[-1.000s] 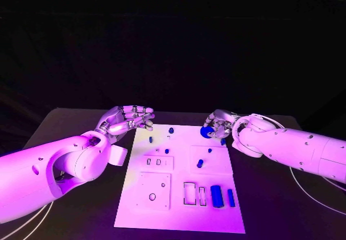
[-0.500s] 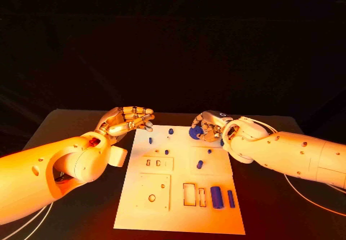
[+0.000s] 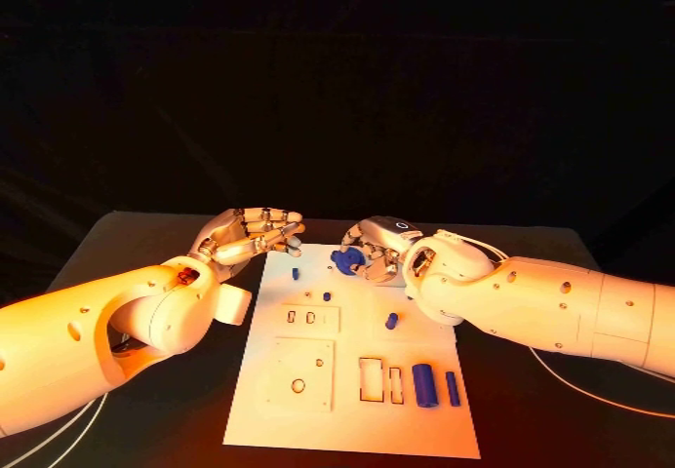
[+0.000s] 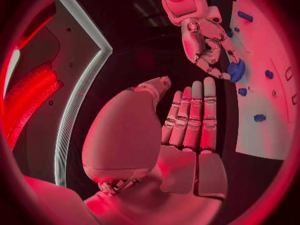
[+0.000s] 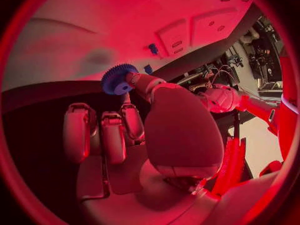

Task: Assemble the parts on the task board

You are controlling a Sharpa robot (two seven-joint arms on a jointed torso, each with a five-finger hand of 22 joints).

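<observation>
The right robot hand (image 5: 134,135) pinches a blue gear (image 5: 117,79) at its fingertips, its other fingers (image 5: 78,130) curled in. The gear hangs over the board (image 5: 125,20), near two small blue parts (image 5: 152,48).

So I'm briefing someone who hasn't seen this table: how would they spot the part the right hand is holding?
Start at the white task board in the middle of the black table and go to its far edge. There the right hand holds a blue gear. Unlike the small blue pegs and bars on the board, it is a round, toothed disc.
</observation>
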